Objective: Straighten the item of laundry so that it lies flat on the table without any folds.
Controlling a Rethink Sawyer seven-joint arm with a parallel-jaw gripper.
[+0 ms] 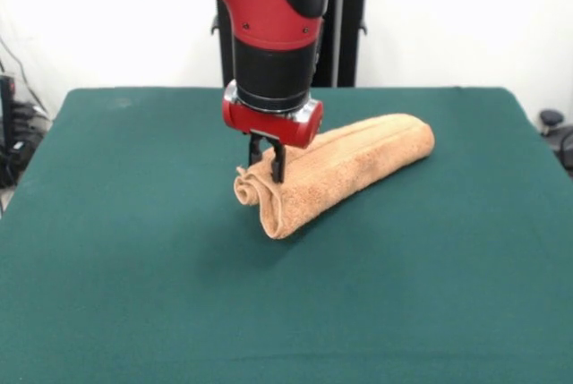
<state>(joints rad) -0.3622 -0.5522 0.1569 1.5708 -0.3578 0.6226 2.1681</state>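
Note:
The orange-tan terry towel (358, 165) lies on the dark green table (134, 294) as a long folded bundle. It runs from the middle towards the right rear, and its near left end is curled into a roll. My gripper (266, 166) comes straight down onto that curled left end. Its two black fingers stand close together with a fold of towel pinched between them. The towel's label and border bands are hidden.
The robot's black pedestal (345, 26) stands behind the table's far edge. Green cloth stretches wide to the left, right and front of the towel. Cables and dark gear (13, 133) sit off the table's left side.

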